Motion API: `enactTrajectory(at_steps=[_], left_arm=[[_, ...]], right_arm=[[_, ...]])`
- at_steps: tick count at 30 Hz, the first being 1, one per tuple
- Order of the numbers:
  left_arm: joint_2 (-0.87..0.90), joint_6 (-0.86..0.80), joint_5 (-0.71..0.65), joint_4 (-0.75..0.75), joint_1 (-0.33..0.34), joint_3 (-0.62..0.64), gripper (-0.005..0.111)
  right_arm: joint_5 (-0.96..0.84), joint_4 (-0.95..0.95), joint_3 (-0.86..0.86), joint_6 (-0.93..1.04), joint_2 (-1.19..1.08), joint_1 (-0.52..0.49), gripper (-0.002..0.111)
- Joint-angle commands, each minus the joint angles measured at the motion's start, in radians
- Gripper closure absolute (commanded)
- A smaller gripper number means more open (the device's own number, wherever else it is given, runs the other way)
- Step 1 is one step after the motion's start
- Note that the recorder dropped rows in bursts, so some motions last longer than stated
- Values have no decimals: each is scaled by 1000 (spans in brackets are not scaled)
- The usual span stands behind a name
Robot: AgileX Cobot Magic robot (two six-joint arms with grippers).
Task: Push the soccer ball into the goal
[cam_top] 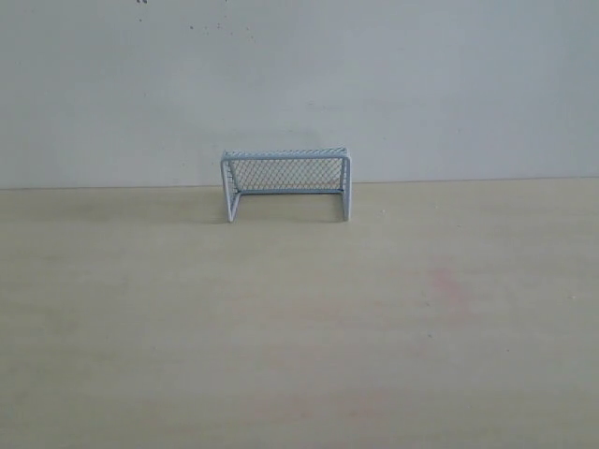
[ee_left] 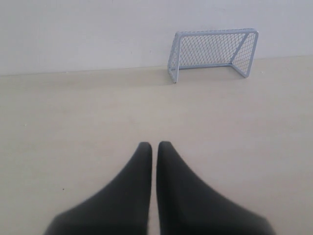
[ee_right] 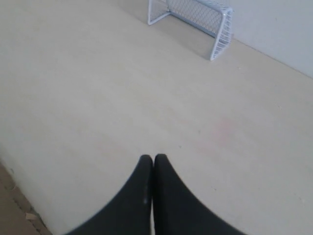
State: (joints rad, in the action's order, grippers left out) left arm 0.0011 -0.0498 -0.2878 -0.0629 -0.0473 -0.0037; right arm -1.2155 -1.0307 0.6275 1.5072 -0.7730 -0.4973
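Observation:
The goal (cam_top: pixel 286 183), a small grey-white tube frame with pale mesh, stands at the back of the table against the wall, its mouth facing forward. It also shows in the left wrist view as the goal (ee_left: pixel 213 53) and in the right wrist view as the goal (ee_right: pixel 195 22). The soccer ball is out of view in every frame. My left gripper (ee_left: pixel 154 145) is shut with nothing in it, over bare table well short of the goal. My right gripper (ee_right: pixel 153 157) is shut and empty too, far from the goal. Neither gripper appears in the exterior view.
A pale wooden table (cam_top: pixel 299 327) runs up to a white wall (cam_top: pixel 299 84) behind the goal. The table's edge (ee_right: pixel 19 196) lies close to my right gripper in the right wrist view. A faint pink stain (cam_top: pixel 447 285) marks the tabletop.

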Motion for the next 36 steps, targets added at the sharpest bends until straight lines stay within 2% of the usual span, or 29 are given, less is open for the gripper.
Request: enactTrajectory(at_steps=[1,6,10,15,25,36], left_arm=[[-1,-4,2,-7,4,4,102],[-1,-4,2,-7,4,4,102],[-1,-4,2,-7,4,4,102],[-1,-4,2,-7,4,4,102],[-1,-4,2,-7,4,4,102],[-1,-4,2,-7,4,4,102]], right_arm=[[87,-16,-2,-30,44,160,108],[405,-11,-17,-232,123,381,108],[655,-11,-84,-391,211,470,108],[867,-11,-211,-505,288,479,108],[1149,-11,-442,-541,436,479,108],[1189,-13,-557,-548,584,507,108]])
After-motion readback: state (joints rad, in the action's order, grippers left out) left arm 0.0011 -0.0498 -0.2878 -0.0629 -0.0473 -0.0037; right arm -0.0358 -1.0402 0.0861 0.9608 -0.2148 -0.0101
